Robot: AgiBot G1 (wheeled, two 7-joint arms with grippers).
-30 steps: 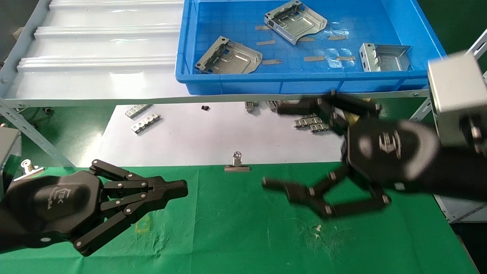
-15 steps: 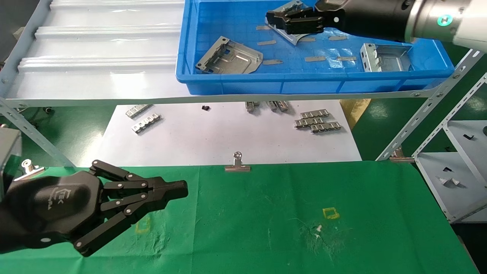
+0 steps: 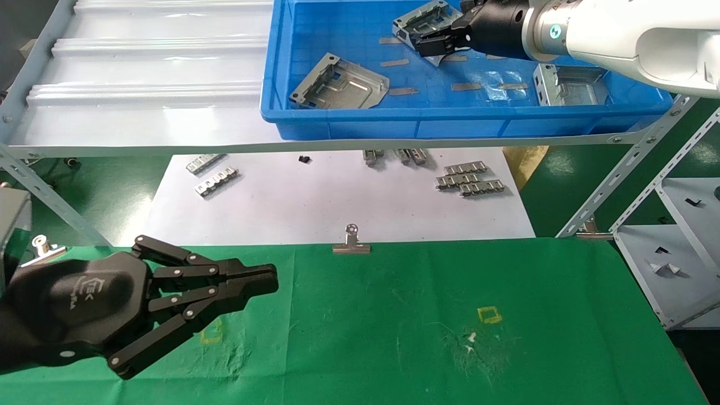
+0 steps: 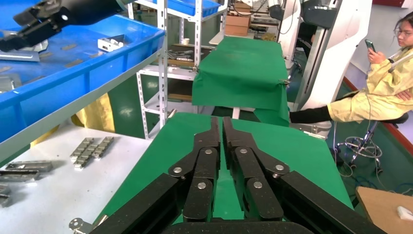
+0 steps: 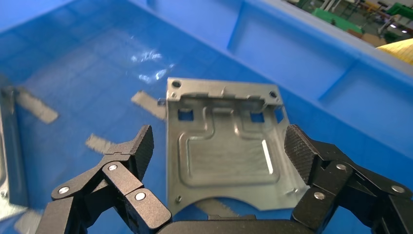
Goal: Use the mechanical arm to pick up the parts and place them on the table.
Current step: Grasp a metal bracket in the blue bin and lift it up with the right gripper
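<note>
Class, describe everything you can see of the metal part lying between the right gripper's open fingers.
The part is a silver-grey sheet-metal plate, squarish with one curved edge nearest the right gripper, with a raised rim, square slots and pressed grooves. It lies flat on the blue tray floor. The fingers flank it on both sides, not touching.

**A factory workshop floor**

Slotted-angle steel shelving [image 4: 163, 58] carries a blue plastic tray [image 3: 450, 121] of sheet-metal parts [image 3: 340, 84]. Green-clothed worktables [image 4: 243, 73] stand in rows on a green floor, and a worker in yellow overalls [image 4: 377, 92] sits beyond the worktop's far edge.
</note>
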